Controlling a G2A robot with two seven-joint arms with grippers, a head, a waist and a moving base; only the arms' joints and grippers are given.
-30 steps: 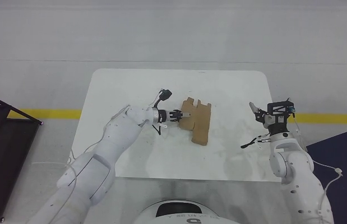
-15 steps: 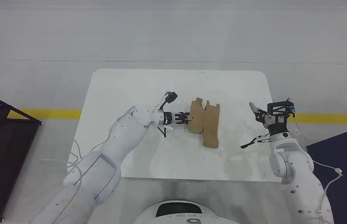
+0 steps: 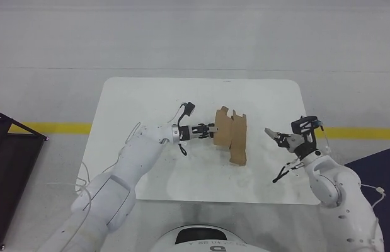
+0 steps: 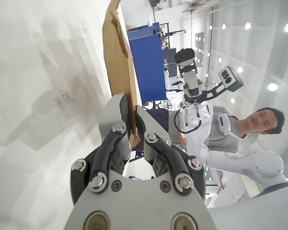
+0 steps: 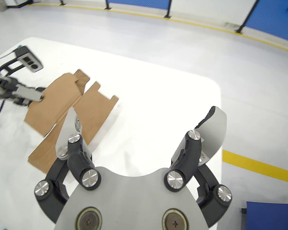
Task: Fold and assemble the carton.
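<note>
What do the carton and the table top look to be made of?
Carton: brown cardboard, matte, likely corrugated. The left wrist view shows a thin raw edge, a crease line and a layered corner. Table: white, smooth and hard, perhaps laminate or painted board. It has a faint sheen and carries grey scuff marks.

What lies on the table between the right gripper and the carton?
The stretch is bare: in the top view, plain white table runs from the open right gripper to the carton, whose opposite edge the left gripper grips.
</note>
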